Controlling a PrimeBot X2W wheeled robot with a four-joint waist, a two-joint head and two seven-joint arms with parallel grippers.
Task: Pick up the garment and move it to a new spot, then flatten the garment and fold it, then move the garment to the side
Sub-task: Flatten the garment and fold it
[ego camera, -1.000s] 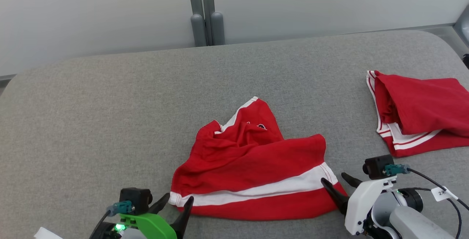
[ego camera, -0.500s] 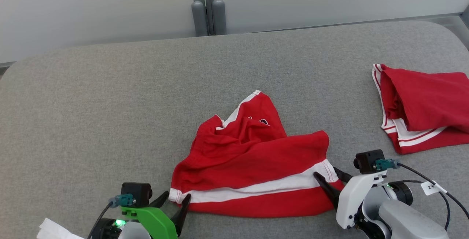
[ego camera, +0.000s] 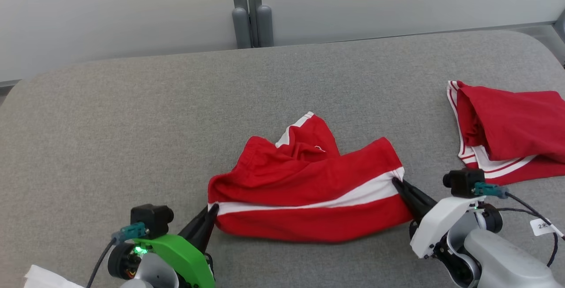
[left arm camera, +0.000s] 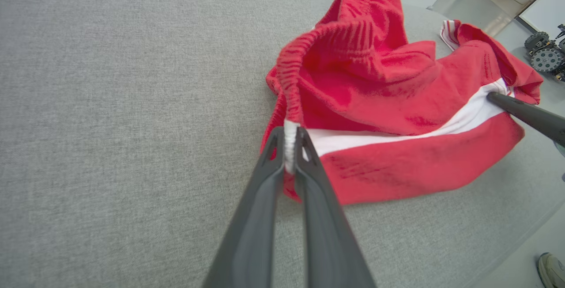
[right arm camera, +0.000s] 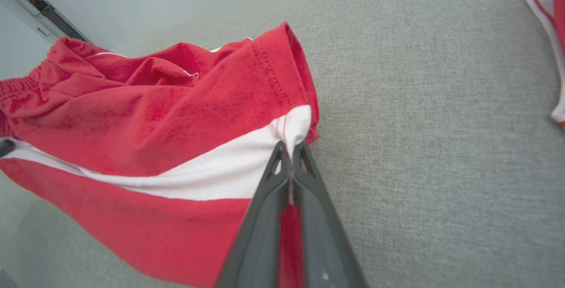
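The garment (ego camera: 304,191) is a pair of red shorts with a white side stripe, crumpled on the grey padded table (ego camera: 132,124). My left gripper (ego camera: 212,210) is shut on the white stripe at the garment's left end; in the left wrist view the left gripper (left arm camera: 289,140) pinches the garment (left arm camera: 388,102) at its waistband edge. My right gripper (ego camera: 395,182) is shut on the stripe's right end, and the right wrist view shows the right gripper (right arm camera: 289,146) clamping the hem of the garment (right arm camera: 154,115). The front edge is lifted slightly between both grips.
A second red garment (ego camera: 507,129) with white stripes lies folded at the table's right edge. White paper (ego camera: 44,279) shows at the lower left. A grey post (ego camera: 249,9) stands behind the table. A shoe (left arm camera: 551,268) shows on the floor beside the table in the left wrist view.
Both grippers went from open to shut on the two ends of the white stripe. The garment's front edge has risen and its folds have shifted. The camera has shifted slightly.
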